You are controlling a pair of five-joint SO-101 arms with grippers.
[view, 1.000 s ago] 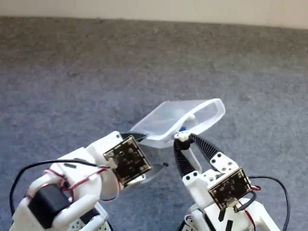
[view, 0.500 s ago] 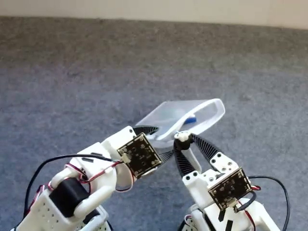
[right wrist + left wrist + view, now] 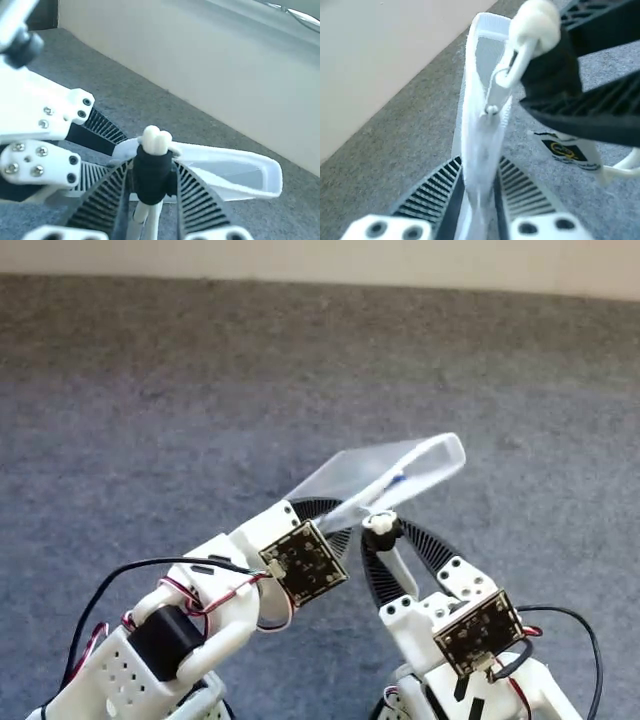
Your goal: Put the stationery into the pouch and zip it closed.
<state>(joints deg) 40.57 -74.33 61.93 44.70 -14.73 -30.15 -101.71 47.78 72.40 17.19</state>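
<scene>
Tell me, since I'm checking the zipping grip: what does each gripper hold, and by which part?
Left gripper clamps the pouch by the end nearest the arms; right gripper pinches the white zipper pull.

A translucent white plastic pouch [image 3: 370, 475] is held up on edge, tilted, its mouth open beyond the white bead zip pull [image 3: 379, 523]. A small blue item [image 3: 398, 478] shows inside.

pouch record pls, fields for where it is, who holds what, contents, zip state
pouch: translucent, held up over the grey surface between both arms
left gripper: fingers shut on the pouch's near end
right gripper: fingers shut on the zip pull
contents: a small blue item shows through, type unclear
zip: mouth looks open beyond the pull
</scene>
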